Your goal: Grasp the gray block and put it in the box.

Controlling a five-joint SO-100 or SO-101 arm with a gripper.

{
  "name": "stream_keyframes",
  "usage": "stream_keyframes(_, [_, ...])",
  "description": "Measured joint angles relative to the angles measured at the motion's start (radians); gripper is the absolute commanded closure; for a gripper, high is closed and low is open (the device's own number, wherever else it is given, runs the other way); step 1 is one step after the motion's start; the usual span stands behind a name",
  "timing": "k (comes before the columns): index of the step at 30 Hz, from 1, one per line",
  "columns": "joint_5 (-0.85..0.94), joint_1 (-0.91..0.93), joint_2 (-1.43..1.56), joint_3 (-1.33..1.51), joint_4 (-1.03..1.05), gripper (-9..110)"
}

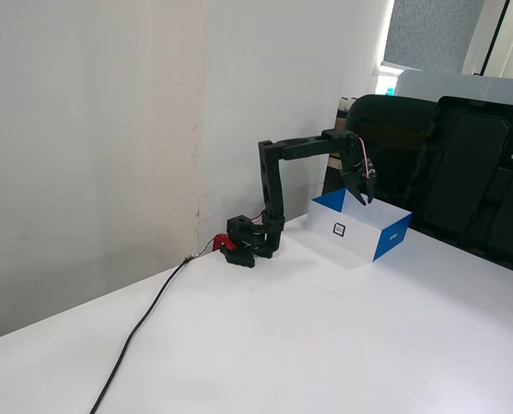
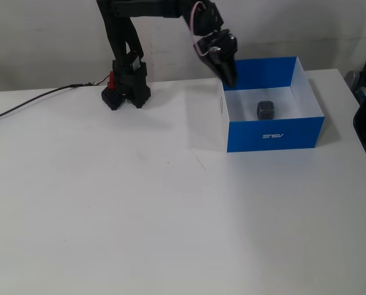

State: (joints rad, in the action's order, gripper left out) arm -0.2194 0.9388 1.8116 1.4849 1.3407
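gripper (image 2: 229, 78) empty, opening unclear | block (image 2: 266, 110) below-right in box (image 2: 274, 133) | likely light, rigid; grip flat sides

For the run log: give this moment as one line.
gray block: in box | gripper: empty, above box's left wall | task: placed

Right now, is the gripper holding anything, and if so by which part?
Nothing is held. The gray block lies on the floor of the box, apart from the gripper, which hangs above the box's left wall with nothing between its fingers.
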Motion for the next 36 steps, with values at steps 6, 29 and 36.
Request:
stream_keyframes(6, [0.028, -0.183, 0.075, -0.029, 0.084, 101])
stream_keyframes(29, [0.233, -0.891, 0.615, 0.430, 0.005, 101])
stream_keyframes(36, [0.314, -1.068, 0.738, 0.583, -0.034, 101])
